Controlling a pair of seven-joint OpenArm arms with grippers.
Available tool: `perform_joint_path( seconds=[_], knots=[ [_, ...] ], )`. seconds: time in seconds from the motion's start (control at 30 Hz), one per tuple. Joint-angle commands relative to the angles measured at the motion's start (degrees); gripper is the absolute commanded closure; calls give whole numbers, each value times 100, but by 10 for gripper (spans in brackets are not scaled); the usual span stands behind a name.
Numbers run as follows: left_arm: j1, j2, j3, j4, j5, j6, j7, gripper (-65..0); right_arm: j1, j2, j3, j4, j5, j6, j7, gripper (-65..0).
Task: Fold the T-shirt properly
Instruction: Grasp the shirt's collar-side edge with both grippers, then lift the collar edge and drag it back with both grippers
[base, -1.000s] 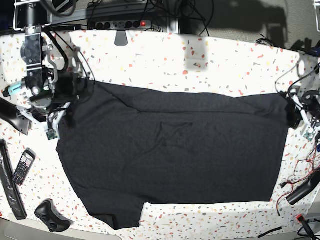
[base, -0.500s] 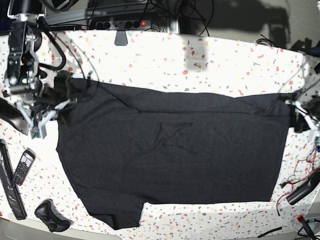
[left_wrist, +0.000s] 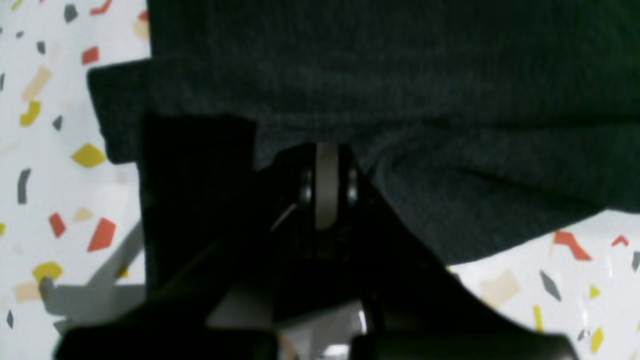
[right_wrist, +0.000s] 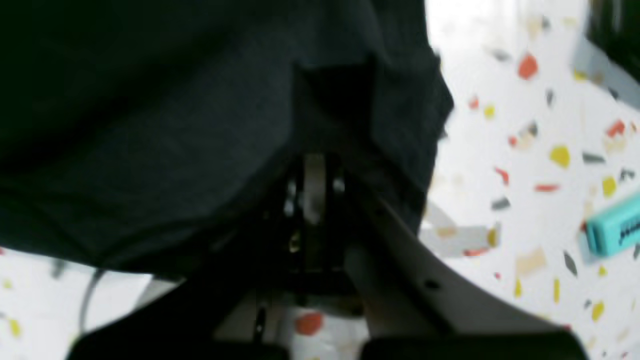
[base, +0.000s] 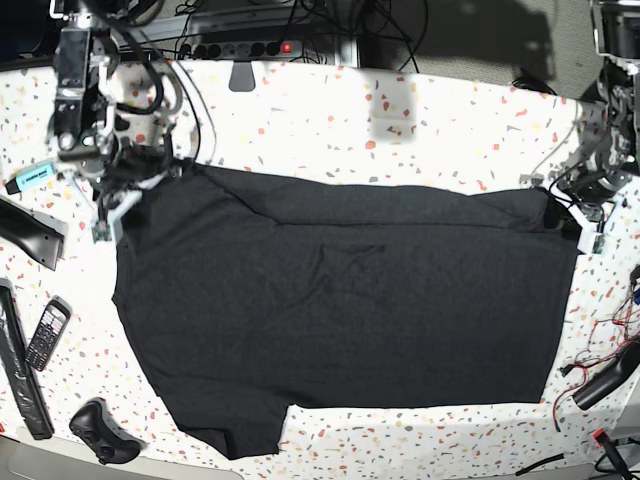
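Apparently one T-shirt (base: 340, 310), two fingers (left_wrist: 327, 185) pinching.

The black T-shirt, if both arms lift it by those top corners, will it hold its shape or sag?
The T-shirt will likely sag: it is thin cloth, already creasing near the left gripper and the right gripper. Both look shut on its edge, so the middle would probably droop. It seems light and may drag along the speckled table.

Left arm — reaches down at the base view's right edge; left tool (base: 566, 211) clamped tight on the T-shirt (base: 350, 300) at its far corner. Right arm — descends at the view's left; right tool (base: 150, 172) likewise pinched closed on the cloth's opposite far corner.
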Motion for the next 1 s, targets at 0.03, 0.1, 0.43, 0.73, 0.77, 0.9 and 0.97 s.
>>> perform_joint_path(
  seconds=[0.03,0.1,0.43,0.73,0.77,0.9,0.97],
  knots=[
    [111,-107,-37,79,-22,-24,-90,0,-114,68,39,105,-96,-7,234,0],
    [234,-107,-37,79,-24,-42,-129,0,-348,70,39,105,-133,-7,367,0],
    [1097,-109,-210,883,-4,-286,221,0,-1272,70,133,334,-280,-7,509,0],
    [1950,-133,-1045,1655,76,-758,313,0,-2057,70,745,964,-280,0,417,0],
    [2033,-146,-1060,1700,76,-778,326,0,-2131,70,802,977,-280,0,417,0],
    [2326,-238,-1064,1878,13,-780,503,0,-2409,70,986,984,-282,0,398,0],
    [2450,-273,-1067,1961,13,-780,494,0,-2544,72,1069,984,-280,0,400,0]
  ],
)
